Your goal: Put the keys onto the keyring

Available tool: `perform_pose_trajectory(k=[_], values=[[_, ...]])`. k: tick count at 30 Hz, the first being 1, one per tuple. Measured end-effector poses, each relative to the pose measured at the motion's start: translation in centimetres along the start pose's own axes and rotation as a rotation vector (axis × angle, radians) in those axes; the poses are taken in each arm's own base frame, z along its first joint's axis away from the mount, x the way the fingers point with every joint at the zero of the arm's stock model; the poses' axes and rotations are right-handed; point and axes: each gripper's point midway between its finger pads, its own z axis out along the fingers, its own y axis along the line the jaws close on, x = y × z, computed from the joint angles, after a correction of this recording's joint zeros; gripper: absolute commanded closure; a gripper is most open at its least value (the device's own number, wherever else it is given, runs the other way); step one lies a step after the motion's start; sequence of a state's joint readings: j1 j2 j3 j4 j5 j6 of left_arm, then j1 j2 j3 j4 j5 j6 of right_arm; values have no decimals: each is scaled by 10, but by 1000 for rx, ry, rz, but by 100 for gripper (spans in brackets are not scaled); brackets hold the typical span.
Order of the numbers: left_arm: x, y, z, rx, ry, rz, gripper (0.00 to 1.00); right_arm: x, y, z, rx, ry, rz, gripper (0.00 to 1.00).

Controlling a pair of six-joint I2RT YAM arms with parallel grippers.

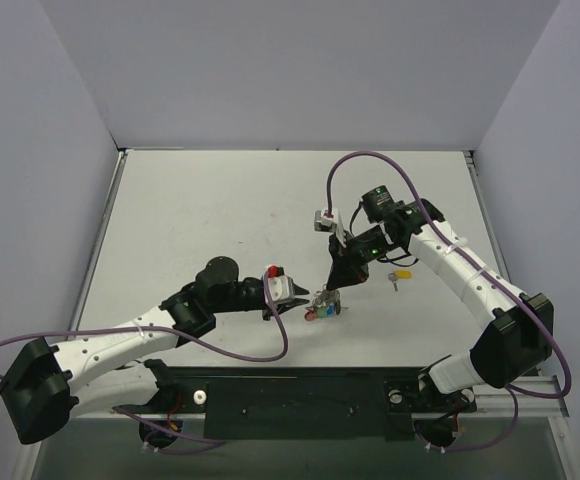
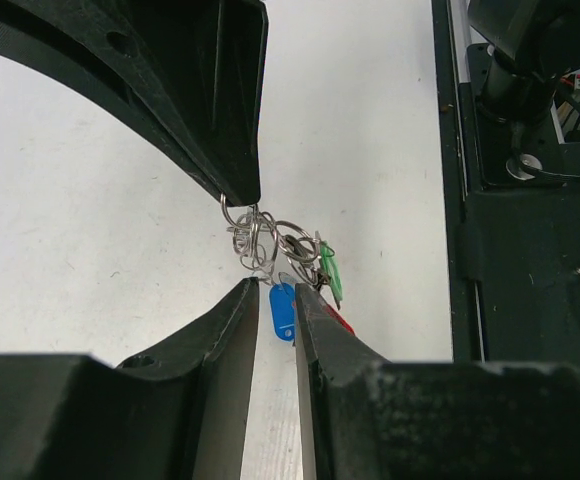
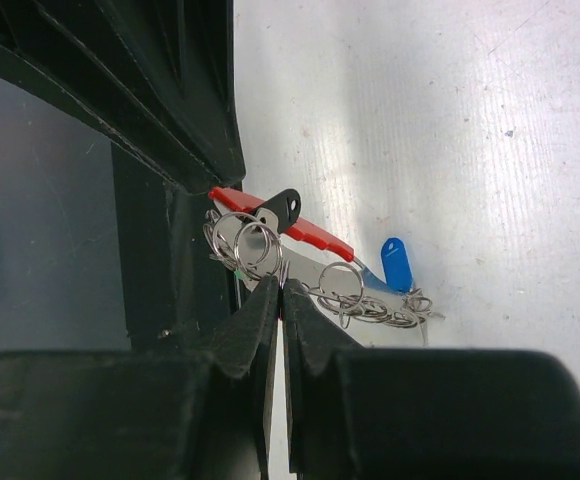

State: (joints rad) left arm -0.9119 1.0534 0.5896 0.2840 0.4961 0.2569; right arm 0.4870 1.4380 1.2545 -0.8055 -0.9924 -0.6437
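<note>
Loose yellow key (image 1: pixel 400 275); right hand (image 3: pixel 275 285) shut on keyring (image 3: pixel 320 238), left hand (image 2: pixel 275 290) ajar beside keys (image 2: pixel 282 312)

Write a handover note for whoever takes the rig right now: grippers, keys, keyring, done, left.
Left gripper: jaws slightly apart beside the keyring, nothing visibly clamped.
Right gripper: shut, tips among the small rings; grip unclear.
Done: blue key, green key and black key are bunched at the keyring; threaded or not, cannot tell.
Apart on the right, off the ring: yellow key.
Left: add the yellow key, check the rest.
</note>
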Motion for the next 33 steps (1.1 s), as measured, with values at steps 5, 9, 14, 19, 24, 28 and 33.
perform_pose_trajectory(k=[5, 9, 14, 19, 24, 28, 33], values=[[4, 2, 1, -4, 10, 8, 69, 0, 1, 1, -3, 3, -6, 100], [11, 1, 6, 6, 26, -3, 70, 1, 2, 1, -7, 5, -7, 100], [16, -1, 9, 19, 33, -15, 70, 1, 2, 1, -7, 6, -7, 100], [12, -2, 12, 30, 15, -24, 70, 1, 2, 1, -7, 6, -7, 100], [8, -4, 15, 45, -9, -36, 70, 1, 2, 1, -8, 8, -7, 100], [7, -5, 19, 47, -19, -37, 70, 2, 3, 1, -9, 10, -5, 100], [2, -3, 20, 36, -35, -27, 73, 2, 3, 1, -10, 10, -5, 100]])
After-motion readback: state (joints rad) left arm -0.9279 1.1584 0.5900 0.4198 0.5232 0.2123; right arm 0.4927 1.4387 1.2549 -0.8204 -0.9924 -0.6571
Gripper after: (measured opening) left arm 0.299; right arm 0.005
